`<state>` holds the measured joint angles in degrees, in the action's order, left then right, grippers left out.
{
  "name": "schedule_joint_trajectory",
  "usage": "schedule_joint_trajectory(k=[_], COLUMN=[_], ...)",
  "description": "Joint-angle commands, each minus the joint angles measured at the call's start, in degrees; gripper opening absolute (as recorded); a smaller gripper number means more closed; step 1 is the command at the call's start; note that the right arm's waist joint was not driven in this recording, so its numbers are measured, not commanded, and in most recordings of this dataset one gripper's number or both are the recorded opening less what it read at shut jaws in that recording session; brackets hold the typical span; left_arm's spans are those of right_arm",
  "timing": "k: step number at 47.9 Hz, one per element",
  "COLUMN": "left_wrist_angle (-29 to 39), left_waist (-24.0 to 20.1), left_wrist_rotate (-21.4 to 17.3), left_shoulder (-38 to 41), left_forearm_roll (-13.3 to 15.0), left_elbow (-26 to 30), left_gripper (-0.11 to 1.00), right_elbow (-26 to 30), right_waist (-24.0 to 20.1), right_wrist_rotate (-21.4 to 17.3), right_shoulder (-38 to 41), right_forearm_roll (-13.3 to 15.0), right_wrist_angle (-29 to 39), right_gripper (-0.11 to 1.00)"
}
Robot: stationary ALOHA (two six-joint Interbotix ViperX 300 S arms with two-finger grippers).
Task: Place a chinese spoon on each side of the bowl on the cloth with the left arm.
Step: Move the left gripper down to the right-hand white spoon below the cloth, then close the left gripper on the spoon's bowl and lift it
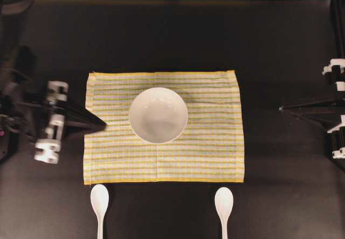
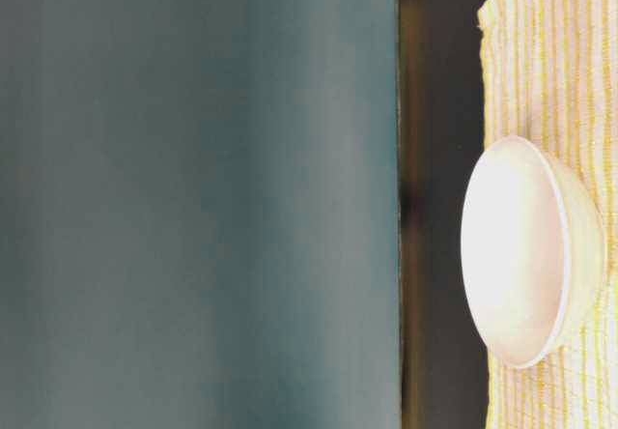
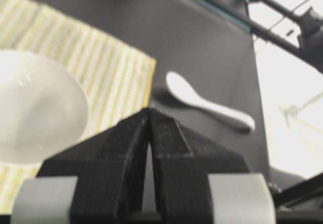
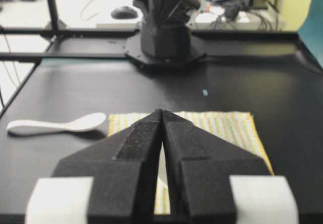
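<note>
Black tabletop [image 1: 178,34], striped cloth [image 1: 210,153] laid flat in the middle, white bowl [image 1: 158,115] upright on it, slightly toward the cloth's far edge and centred side to side. Two white spoons sit off the cloth on bare table just past its near edge: left spoon [image 1: 99,200] by the near-left corner, right spoon [image 1: 223,202] near the near-right corner, bowls of both pointing at the cloth, handles running out of frame. Left gripper [image 1: 101,124] tip sits at the cloth's left edge, fingers pressed together, holding nothing. Right gripper [image 4: 162,114] parked at the table's right side, fingers also pressed together, empty. Nothing beside the bowl yet.
</note>
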<state>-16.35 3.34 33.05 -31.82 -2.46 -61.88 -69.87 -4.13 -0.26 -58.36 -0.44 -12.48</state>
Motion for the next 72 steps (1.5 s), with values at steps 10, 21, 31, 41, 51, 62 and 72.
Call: schedule_joint_trajectory(k=[10,21,31,41,51,62,72], left_wrist_angle=[-0.9,-0.7,0.4,0.4,0.5,0.4,0.5], left_waist=[4.7,6.4,7.5,7.6,7.7,8.2,8.4], left_wrist_rotate=[4.7,6.9,6.9,6.9,6.9,6.9,6.8], left_shoulder=[17.4,28.7,36.1,43.3,50.0,56.8,60.6], left_forearm_roll=[-0.2,-0.2,-0.2,-0.2,-0.2,-0.2,-0.2], left_elbow=[13.8,25.0,32.6,38.3,42.4,46.5,49.4], left_gripper=[0.01,0.01,0.01,0.22,0.78,0.83,0.81], right_elbow=[0.2,0.2,0.1,-0.3,-0.4,-0.4,-0.9], right_waist=[0.0,0.0,0.0,0.0,0.0,0.0,0.0], right_wrist_rotate=[-0.1,-0.1,-0.1,-0.1,-0.2,-0.1,-0.1], right_shoulder=[0.2,-0.1,-0.6,-0.7,-0.7,-0.7,-0.8], right_forearm_roll=[-0.2,-0.1,-0.2,-0.2,-0.2,-0.2,-0.2], right_wrist_angle=[0.3,0.2,0.3,0.2,0.3,0.3,0.3], right_gripper=[0.00,0.00,0.00,0.00,0.00,0.00,0.00])
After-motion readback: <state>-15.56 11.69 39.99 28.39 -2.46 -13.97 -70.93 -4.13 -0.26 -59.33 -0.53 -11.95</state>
